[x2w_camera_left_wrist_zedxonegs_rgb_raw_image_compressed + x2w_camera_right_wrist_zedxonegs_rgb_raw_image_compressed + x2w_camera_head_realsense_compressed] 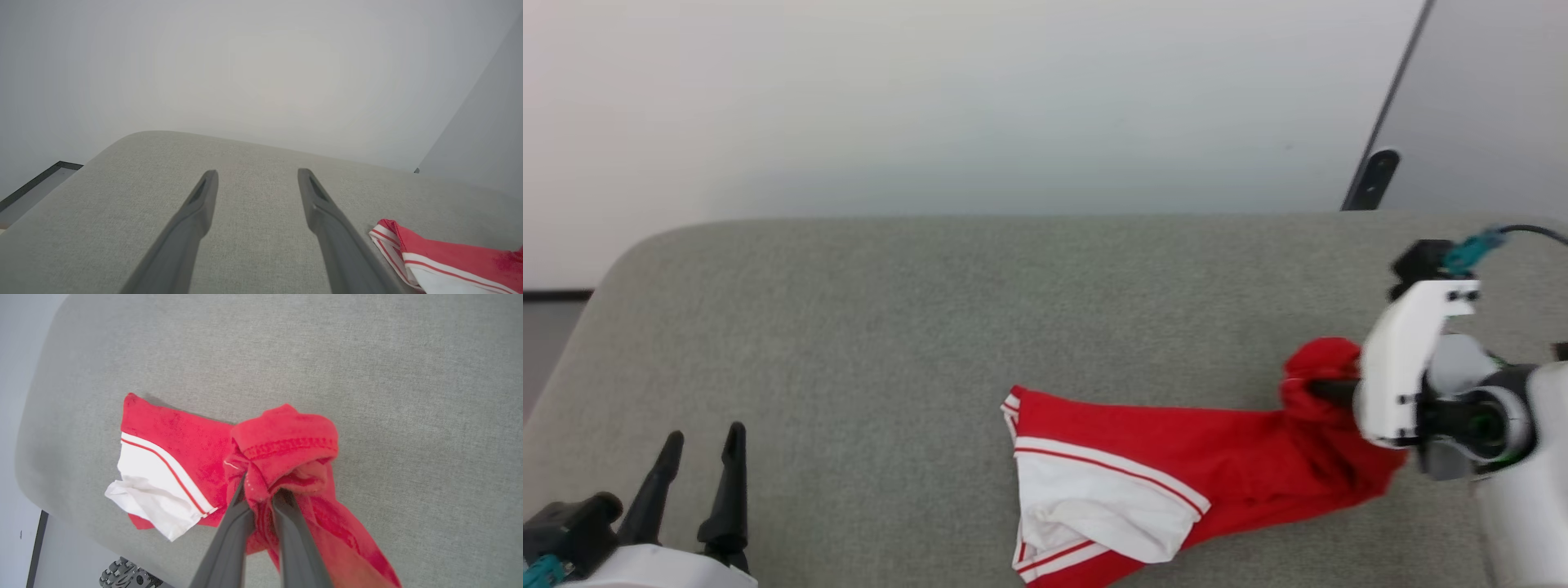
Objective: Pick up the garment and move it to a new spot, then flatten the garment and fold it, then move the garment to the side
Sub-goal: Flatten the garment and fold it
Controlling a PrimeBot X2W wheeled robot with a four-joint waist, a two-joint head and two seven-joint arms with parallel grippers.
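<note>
The garment (1176, 457), a red jersey with a white sleeve, lies crumpled on the grey cushioned surface (931, 327) at the lower right of the head view. My right gripper (1319, 389) is shut on a bunched red fold of it; in the right wrist view the two dark fingers (235, 531) pinch the red cloth (286, 445), which rises in a lump above them. The white sleeve (155, 494) trails to the left. My left gripper (703, 441) stands open at the lower left, away from the garment. The garment's striped trim (388, 241) shows beside its right finger. The lettering is hidden.
The grey surface has a rounded left corner (629, 253) and ends at a pale wall (931, 98) behind. A dark panel edge (1380, 163) slants at the upper right. A treaded wheel (126, 575) shows below the surface's edge in the right wrist view.
</note>
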